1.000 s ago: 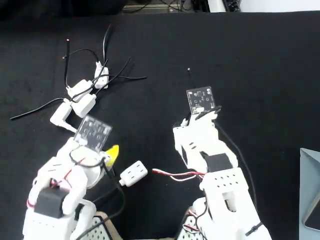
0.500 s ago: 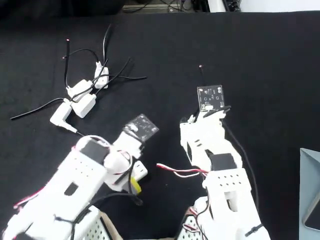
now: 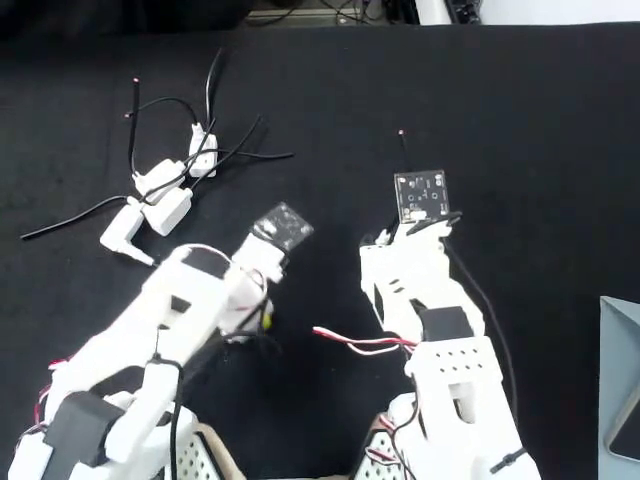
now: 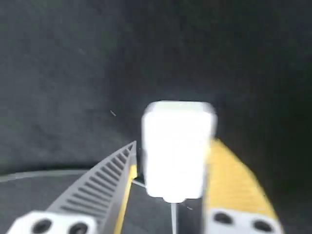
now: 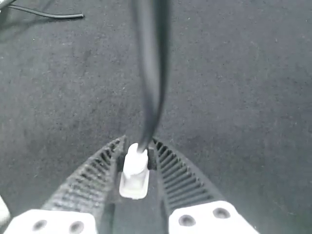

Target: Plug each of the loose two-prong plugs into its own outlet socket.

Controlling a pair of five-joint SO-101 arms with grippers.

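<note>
A white outlet block (image 4: 176, 148) sits between the grey ribbed finger (image 4: 107, 173) and the yellow finger (image 4: 234, 180) of my left gripper (image 4: 175, 144), which is closing on it. In the high view the left arm (image 3: 190, 310) covers that block. My right gripper (image 5: 136, 141) is shut on a small white plug (image 5: 134, 173); its black cord (image 5: 151, 63) runs away from the jaws. The cord's free end (image 3: 402, 140) sticks up in the air beyond the right arm (image 3: 415, 280). Several loose white plugs (image 3: 165, 195) with tangled black cords lie at the far left.
Black cloth (image 3: 520, 150) covers the table. A grey object (image 3: 622, 380) stands at the right edge. Red and white wires (image 3: 350, 345) hang between the two arms. Another cord end (image 5: 48, 14) lies farther off in the right wrist view.
The left arm has swung to the right and down over the outlet block, which is now hidden beneath it. The right arm moved slightly forward with its plug, then held still.
</note>
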